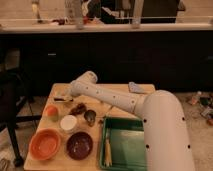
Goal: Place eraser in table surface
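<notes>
At the far left a dark chair (12, 107) stands beside the light tan wooden surface (60, 90), on a pale floor (202, 127). Along the surface's left edge sit a small orange cup (50, 110) and, at the near left corner, an orange bowl (45, 144). Toward the far left part, the end effector (64, 99) hangs low just above the surface, its fingers drawn together; a small dark-edged block there may be the eraser (60, 99), but whether it is held or lying on the surface cannot be told. Next come a white round lid (68, 122), a brown lumpy item (77, 108), a dark maroon bowl (79, 145) at the near edge and a small metal cup (90, 117). The white arm (107, 97) crosses the middle. A green tray (125, 145) with a yellowish utensil (106, 152) fills the near right part; a grey folded cloth (136, 88) lies near the far right corner. Behind runs a dark counter (125, 55) under a pale ledge (100, 26).
</notes>
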Robot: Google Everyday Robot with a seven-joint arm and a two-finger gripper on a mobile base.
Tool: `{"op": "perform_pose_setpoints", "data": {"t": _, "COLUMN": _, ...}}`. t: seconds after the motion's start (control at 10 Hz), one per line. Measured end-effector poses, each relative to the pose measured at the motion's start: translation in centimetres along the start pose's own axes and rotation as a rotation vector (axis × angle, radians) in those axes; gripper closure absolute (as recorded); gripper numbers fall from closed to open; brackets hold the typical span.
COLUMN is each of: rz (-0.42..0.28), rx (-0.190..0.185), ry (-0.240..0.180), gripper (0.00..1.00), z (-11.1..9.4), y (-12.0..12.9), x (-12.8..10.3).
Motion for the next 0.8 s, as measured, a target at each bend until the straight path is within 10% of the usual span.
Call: {"op": "perform_pose_setpoints", "data": {"t": 0.8, "rz": 0.019, "rx": -0.061, "ry": 0.033, "gripper": 1.00, "z": 2.4, "y": -0.7, "x": 1.5}}
